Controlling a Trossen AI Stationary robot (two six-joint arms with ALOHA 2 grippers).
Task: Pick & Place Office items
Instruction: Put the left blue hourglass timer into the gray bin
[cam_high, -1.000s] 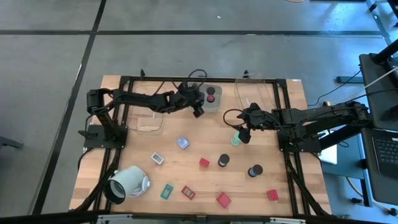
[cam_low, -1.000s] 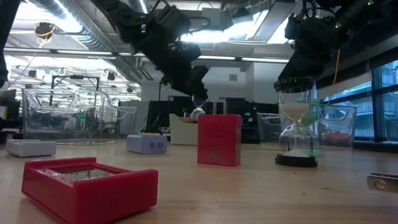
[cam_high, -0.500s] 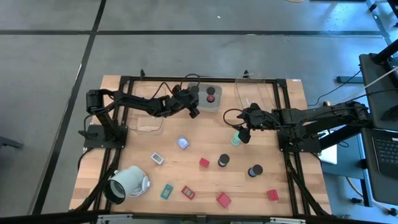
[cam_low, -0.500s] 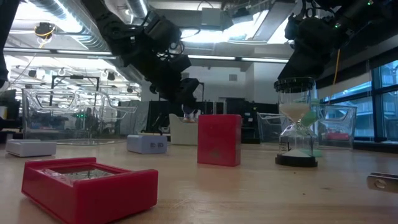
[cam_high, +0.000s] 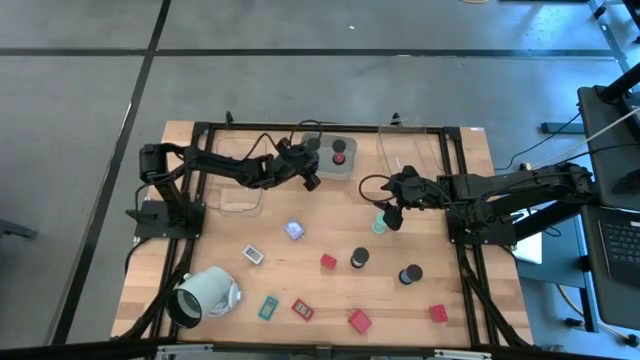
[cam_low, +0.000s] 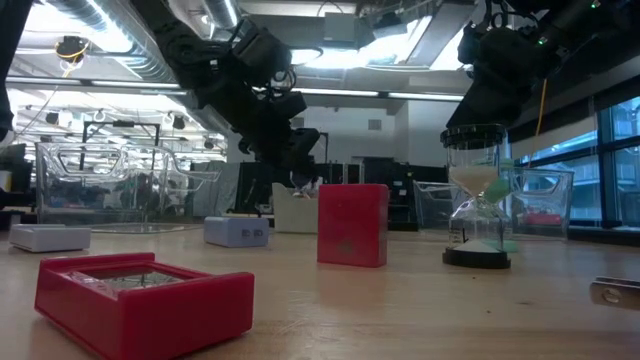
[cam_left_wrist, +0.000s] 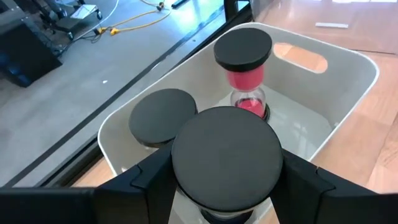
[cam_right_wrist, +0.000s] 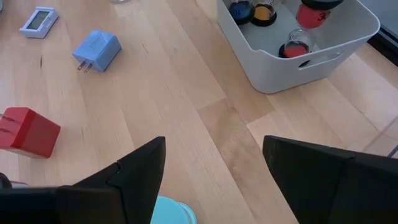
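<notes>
Four small pieces sit nearest, along the front edge of the table (cam_high: 300, 282): teal flat rectangle (cam_high: 267, 307), red flat rectangle (cam_high: 302, 309), red block (cam_high: 359, 321) & a second red block (cam_high: 438, 313) toward the right arm's side. The big mint-white hollow cylinder (cam_high: 200, 295) lies on its side at the left-arm end of that row. Next row back: white flat rectangle (cam_high: 252, 255), small red block (cam_high: 328, 261), black cylinder (cam_high: 359, 258) & another black cylinder (cam_high: 410, 274), all apart from each other. Behind those, the pale blue cube (cam_high: 294, 229) sits alone mid-table. Further back on the right side, the green-topped cylinder (cam_high: 379, 227) stands upright; the low view shows it as an hourglass. Right gripper (cam_high: 391, 216) hangs just over it, fingers (cam_right_wrist: 140, 168) spread wide w/ the teal top showing between & below them, not touching. Farther still, left gripper (cam_high: 309, 180) hovers at the near side of the grey bin (cam_left_wrist: 348, 81), above its rim, fingers clamped on either side of a black-topped cylinder (cam_left_wrist: 227, 152). Inside the bin a red-sand hourglass (cam_left_wrist: 244, 74) stands upright, w/ one more black disc top (cam_left_wrist: 163, 115) beside it. One clear tray (cam_high: 240, 198) lies under the left arm; a second clear tray (cam_high: 415, 150) stands at the back edge, just beside the bin on the right arm's side.
</notes>
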